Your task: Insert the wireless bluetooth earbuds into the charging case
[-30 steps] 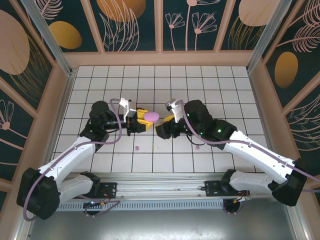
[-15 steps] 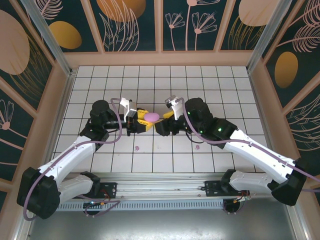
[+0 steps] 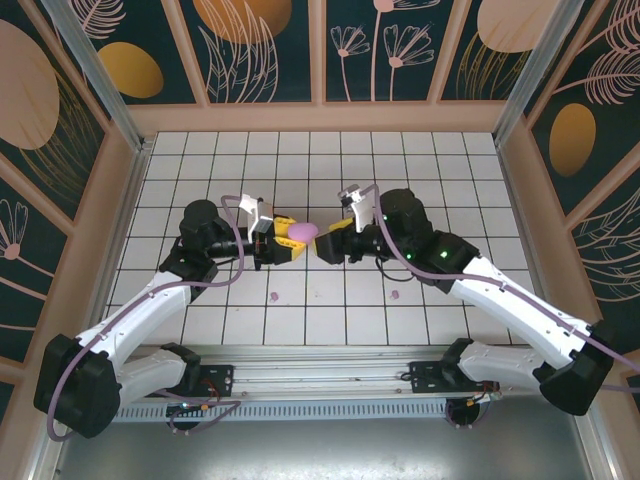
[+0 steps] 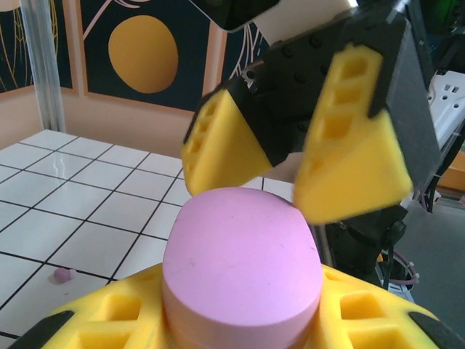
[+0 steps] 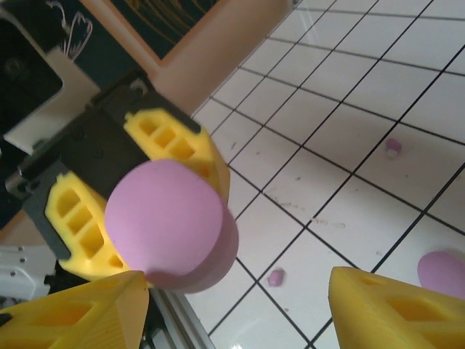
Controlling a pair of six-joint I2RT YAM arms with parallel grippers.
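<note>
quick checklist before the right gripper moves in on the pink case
1. left gripper holding the case: ok, clamped between its fingers
2. right gripper open: ok, jaws wide
3. right gripper aimed at the case: ok, faces its free end
4. right gripper touching the case: cannot tell
5. case lid open: not ok, looks shut
6. earbuds in the case: not ok, two lie loose on the tiles

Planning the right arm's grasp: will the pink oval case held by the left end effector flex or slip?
Probably stiff: the pink oval case shows crisp edges while clamped in the left end effector. Its smooth, rounded sides look slippery, so an off-centre pinch might twist it.
</note>
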